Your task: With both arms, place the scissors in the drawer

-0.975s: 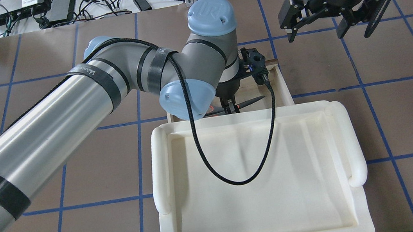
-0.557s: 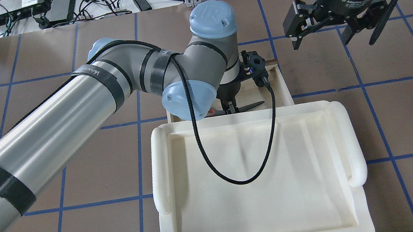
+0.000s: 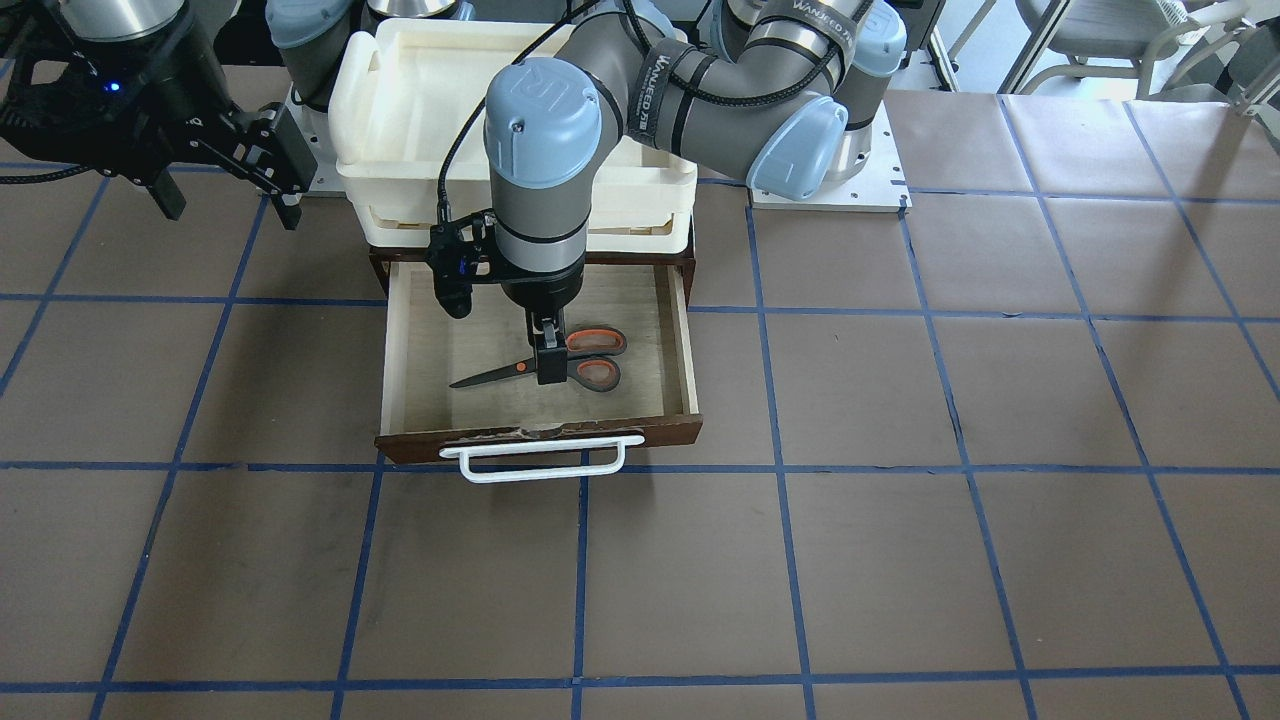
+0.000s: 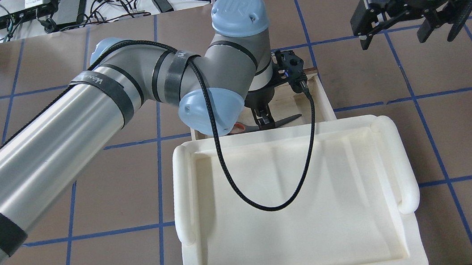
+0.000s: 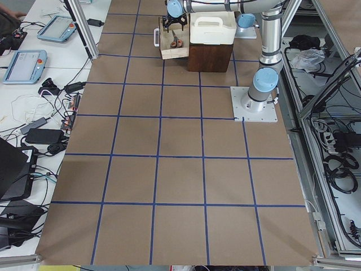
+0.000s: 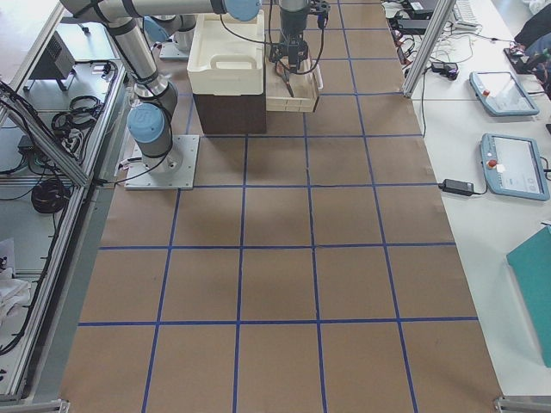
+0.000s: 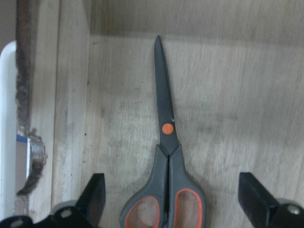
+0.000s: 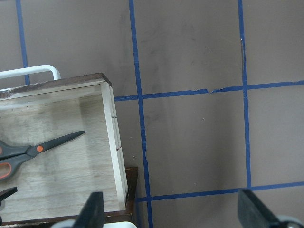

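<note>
The scissors (image 3: pixel 590 372) lie flat on the pale floor of the open drawer (image 3: pixel 540 435), blades pointing to the robot's right. My left gripper (image 3: pixel 548 362) hangs straight down over them, just behind the orange pivot. In the left wrist view the scissors (image 7: pixel 166 128) lie between the wide-apart fingers (image 7: pixel 95 190), so the left gripper (image 7: pixel 172 185) is open. The overhead view shows the blade (image 4: pixel 286 120) beside the left gripper (image 4: pixel 265 117). My right gripper (image 4: pixel 395 34) is open and empty, high up to the drawer's right; its camera sees the scissors (image 8: pixel 38 148) and the drawer wall (image 8: pixel 111 133).
A cream-white plastic tray (image 4: pixel 401 161) sits on top of the dark cabinet, behind the open drawer. The drawer's white bar handle (image 3: pixel 540 465) sticks out toward the operators' side. The left arm's black cable (image 4: pixel 272 207) loops over the tray. Brown table with blue grid lines surrounds it.
My right gripper has moved right, away from the drawer. My left arm has shifted slightly over the drawer, and the scissors sit a little lower in the view.
</note>
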